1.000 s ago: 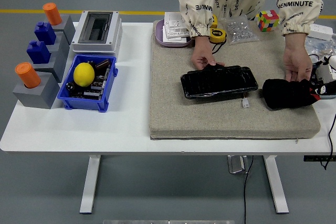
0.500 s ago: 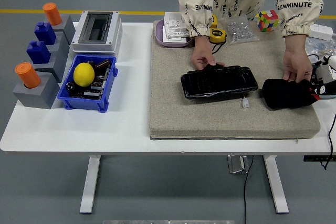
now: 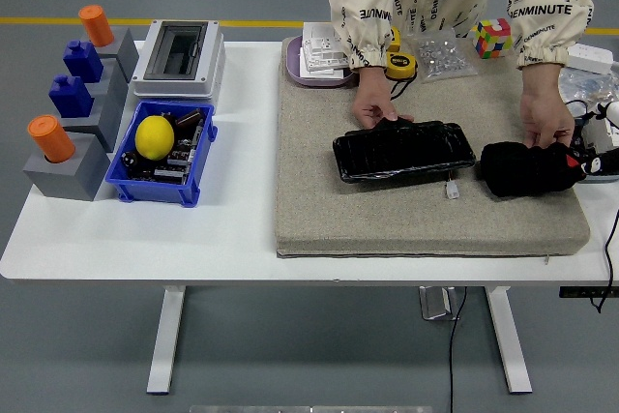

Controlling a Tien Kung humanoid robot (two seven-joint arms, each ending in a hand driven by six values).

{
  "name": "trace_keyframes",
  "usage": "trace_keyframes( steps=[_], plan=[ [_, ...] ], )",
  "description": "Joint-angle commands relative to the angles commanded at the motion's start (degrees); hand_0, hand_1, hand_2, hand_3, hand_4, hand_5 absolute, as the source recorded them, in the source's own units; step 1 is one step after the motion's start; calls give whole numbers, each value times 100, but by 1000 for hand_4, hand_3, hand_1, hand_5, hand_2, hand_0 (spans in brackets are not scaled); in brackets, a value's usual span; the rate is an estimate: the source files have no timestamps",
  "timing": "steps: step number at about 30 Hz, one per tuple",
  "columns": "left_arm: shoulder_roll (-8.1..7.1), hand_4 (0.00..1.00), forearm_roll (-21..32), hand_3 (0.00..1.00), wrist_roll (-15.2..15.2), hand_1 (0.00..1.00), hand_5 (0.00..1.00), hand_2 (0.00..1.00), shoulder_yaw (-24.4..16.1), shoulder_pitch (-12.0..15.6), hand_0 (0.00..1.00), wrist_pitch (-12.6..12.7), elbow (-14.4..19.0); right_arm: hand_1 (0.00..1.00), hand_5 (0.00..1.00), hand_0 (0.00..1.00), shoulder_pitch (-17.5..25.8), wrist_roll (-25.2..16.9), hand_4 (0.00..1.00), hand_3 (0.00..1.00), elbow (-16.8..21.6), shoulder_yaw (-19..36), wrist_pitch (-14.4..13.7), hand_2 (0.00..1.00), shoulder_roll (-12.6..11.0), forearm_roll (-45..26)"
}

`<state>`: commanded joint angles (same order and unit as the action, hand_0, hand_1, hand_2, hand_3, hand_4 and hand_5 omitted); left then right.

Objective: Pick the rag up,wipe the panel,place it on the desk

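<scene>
Along the near edge of the grey mat (image 3: 387, 220) nothing lies; a little farther in, the black panel (image 3: 403, 150) rests flat near the mat's middle, glossy and ribbed, with a small white plug (image 3: 452, 190) just beside its near right corner. To its right, close to the mat's right edge, sits the rag (image 3: 528, 168), a dark, soft bundle bunched into a rounded lump. Over the last second that lump has drawn in a little: its right end has pulled back from the mat's edge and it looks tighter, while the panel has not shifted at all. The person's hand on the right (image 3: 547, 123) rests on the rag's far top, fingers curled down onto the cloth, and appears to be tidying or gathering it; the other hand (image 3: 375, 105) presses on the panel's far edge, fingers lying together, as it did a second ago. Neither robot hand is in the picture, so their fingers cannot be told. As I judge it, the change is a person's small adjustment, not wiping by the robot; with the rag lying on the mat beside the panel, the scene fits equally a rag set ready for picking up and a rag put down after wiping. At the far left stand a blue bin (image 3: 145, 188) with a yellow lemon (image 3: 154, 136).
</scene>
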<state>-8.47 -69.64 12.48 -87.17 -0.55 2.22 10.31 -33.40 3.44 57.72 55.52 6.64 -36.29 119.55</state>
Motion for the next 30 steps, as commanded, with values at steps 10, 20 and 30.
trace_keyframes(
  steps=[10,20,30],
  plan=[
    [11,599,15,567,-4,697,477,745,-1,-15,650,-2,0,736,459,782,-22,3,998,828,-6,13,8,826,-17,5],
    [-10,600,2,567,0,697,477,745,13,-21,650,-3,0,737,459,782,-33,4,998,828,-19,-23,13,826,-25,-2],
    [-38,599,-9,567,11,697,476,745,52,7,650,-6,0,737,460,782,-10,3,998,829,-35,-93,17,826,-23,-9]
  ],
)
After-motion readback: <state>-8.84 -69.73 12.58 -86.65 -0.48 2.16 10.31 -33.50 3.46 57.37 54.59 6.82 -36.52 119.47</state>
